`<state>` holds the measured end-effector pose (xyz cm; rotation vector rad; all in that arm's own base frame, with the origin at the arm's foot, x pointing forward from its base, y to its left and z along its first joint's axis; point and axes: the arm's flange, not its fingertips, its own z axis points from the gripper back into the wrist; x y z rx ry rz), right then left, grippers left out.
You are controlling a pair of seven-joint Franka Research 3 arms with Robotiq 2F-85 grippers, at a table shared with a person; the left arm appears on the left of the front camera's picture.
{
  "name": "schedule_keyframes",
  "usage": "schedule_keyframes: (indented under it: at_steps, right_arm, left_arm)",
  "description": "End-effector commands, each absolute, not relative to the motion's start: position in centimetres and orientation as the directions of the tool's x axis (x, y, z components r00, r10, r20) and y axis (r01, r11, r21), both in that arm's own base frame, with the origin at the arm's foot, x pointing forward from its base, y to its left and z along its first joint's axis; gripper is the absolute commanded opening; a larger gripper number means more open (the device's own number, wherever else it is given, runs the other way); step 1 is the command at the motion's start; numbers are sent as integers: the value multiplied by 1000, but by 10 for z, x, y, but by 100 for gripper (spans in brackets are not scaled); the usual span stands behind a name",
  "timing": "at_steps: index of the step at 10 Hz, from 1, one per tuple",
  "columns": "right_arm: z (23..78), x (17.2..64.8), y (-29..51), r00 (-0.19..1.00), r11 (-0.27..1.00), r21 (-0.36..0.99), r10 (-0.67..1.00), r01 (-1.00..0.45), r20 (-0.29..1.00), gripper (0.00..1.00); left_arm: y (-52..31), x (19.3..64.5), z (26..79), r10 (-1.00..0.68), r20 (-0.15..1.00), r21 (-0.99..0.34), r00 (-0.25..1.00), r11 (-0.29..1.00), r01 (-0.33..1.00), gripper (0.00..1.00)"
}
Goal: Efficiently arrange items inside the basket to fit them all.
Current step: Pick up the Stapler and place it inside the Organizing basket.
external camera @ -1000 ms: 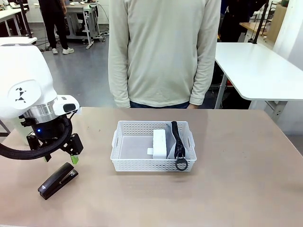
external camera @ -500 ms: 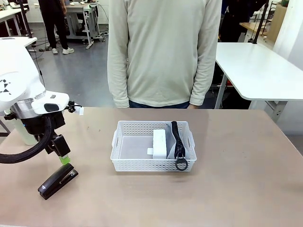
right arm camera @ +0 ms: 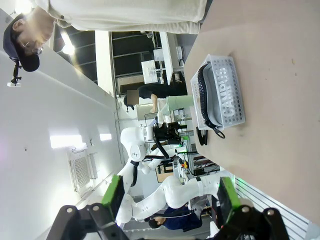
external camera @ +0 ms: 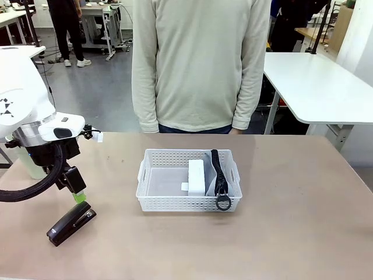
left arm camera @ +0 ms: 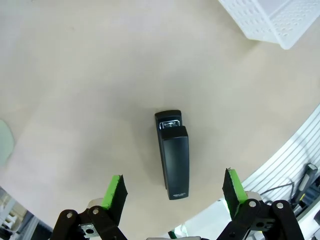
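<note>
You are hovering the left claw (left arm camera: 174, 176), spread wide, above the black stapler (external camera: 71, 223) lying on the surface (external camera: 291, 233), well left of the basket (external camera: 175, 203). Probably stiff, dense, slick: grip across its narrow sides at mid-length.

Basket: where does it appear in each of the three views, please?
Front view: basket at picture centre.
Left wrist view: basket corner at top right.
Right wrist view: basket right of centre, turned sideways.
Shared landmark: the tan table.
</note>
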<state>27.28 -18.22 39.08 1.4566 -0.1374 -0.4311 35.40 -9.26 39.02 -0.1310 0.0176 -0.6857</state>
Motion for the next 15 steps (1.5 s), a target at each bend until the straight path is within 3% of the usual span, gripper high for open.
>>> schedule_keyframes:
  at_steps: [1, 14, 15]
  right_arm:
    - [393, 272, -183, 920, 46, 984, -364, 173, -144, 100]
    - [393, 272, -183, 920, 46, 984, -364, 173, -144, 100]
    - [393, 272, -183, 920, 46, 984, -364, 173, -144, 100]
  left_arm:
    - [-86, 346, 365, -620, -12, -89, 784, 782, 617, 100]
    - [-97, 335, 299, -693, -203, -108, 692, 718, 688, 100]
    - [-97, 335, 300, -700, -191, -72, 688, 709, 701, 68]
